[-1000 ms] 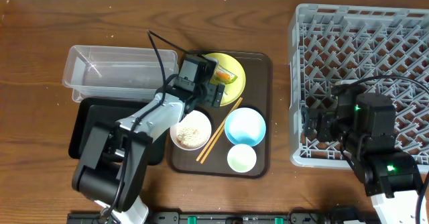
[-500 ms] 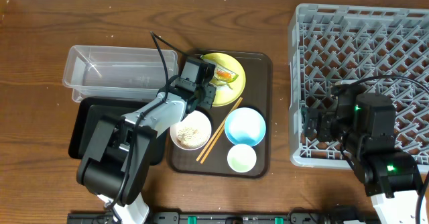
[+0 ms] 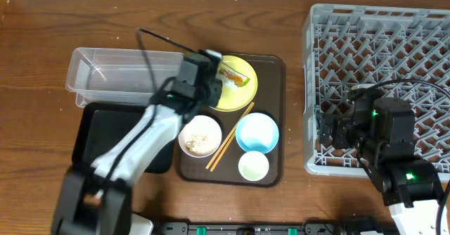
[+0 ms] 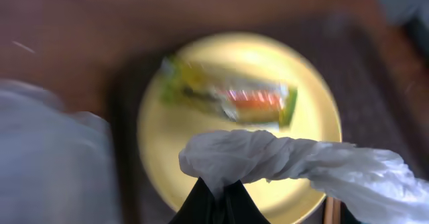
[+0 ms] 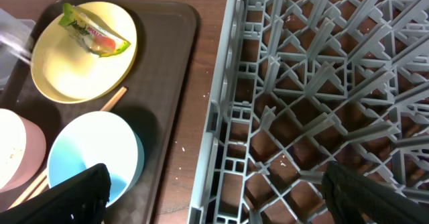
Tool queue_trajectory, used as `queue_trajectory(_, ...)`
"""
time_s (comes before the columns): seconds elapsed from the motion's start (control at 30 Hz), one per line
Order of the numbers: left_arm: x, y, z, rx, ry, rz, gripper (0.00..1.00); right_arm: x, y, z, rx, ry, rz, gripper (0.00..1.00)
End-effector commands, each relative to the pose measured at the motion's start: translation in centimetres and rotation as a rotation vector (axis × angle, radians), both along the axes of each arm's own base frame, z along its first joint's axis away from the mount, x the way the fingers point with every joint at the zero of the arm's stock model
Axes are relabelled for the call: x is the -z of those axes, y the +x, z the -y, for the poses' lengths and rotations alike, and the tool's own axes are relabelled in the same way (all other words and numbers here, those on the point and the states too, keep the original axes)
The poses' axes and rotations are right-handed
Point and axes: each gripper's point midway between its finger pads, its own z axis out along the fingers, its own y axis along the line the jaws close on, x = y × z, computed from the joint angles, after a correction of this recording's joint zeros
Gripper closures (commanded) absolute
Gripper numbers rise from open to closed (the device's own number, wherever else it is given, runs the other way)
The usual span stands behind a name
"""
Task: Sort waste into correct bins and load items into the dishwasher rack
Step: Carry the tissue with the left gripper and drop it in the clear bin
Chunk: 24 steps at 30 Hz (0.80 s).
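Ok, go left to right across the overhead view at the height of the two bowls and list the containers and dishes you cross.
Black tray → white bowl → blue bowl → dish rack. The chopsticks are left out because they are not containers or dishes.

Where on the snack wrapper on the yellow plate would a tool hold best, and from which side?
Probably from straight above, pinching the snack wrapper across its short width near the middle: it lies low and elongated on the yellow plate, so a sideways approach would meet the plate's rim.
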Motion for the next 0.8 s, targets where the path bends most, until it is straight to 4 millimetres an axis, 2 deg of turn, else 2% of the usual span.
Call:
queue_trajectory(0.0,-4.9,1.6,-4.4,-0.142,0.024,0.134,0.94,-1.0,0.2,0.0,-0.006,-0.002,0.024,0.01)
queue_trajectory(0.07,-6.0,2.0,-6.8,-0.209,0.037,0.163,0.94,-1.0,0.2,0.0,-0.006,-0.002,0.024,0.01)
queue_trajectory(0.13,-6.2,2.4,-9.4,-0.274,0.045,0.167,0.94,-1.0,0.2,0.0,-0.006,-0.002,0.024,0.01)
queue_trajectory(0.27,-4.5,2.8,-13.9,-0.379,0.065,0.125,0.94,-1.0,0.2,0.0,-0.006,-0.001,0.024,0.01)
queue_trajectory(0.37,-2.5,2.8,-16.2,-0.432,0.084,0.066,0.92,-1.0,0.2,0.0,-0.006,-0.001,0.024,0.01)
queue_trajectory(0.43,-1.2,2.6,-17.1,-0.449,0.095,0.024,0.89,-1.0,0.2,0.0,-0.006,-0.001,0.024,0.01)
queue_trajectory(0.53,-0.1,2.3,-17.4,-0.454,0.104,-0.014,0.52,-1.0,0.2,0.0,-0.006,-0.001,0.024,0.01)
queue_trajectory(0.6,-0.3,2.2,-17.3,-0.454,0.102,-0.010,0.40,-1.0,0.2,0.0,-0.006,-0.001,0.024,0.01)
queue_trajectory(0.77,-3.2,1.4,-16.8,-0.501,0.006,0.023,0.38,-1.0,0.2,0.0,-0.006,-0.002,0.024,0.01)
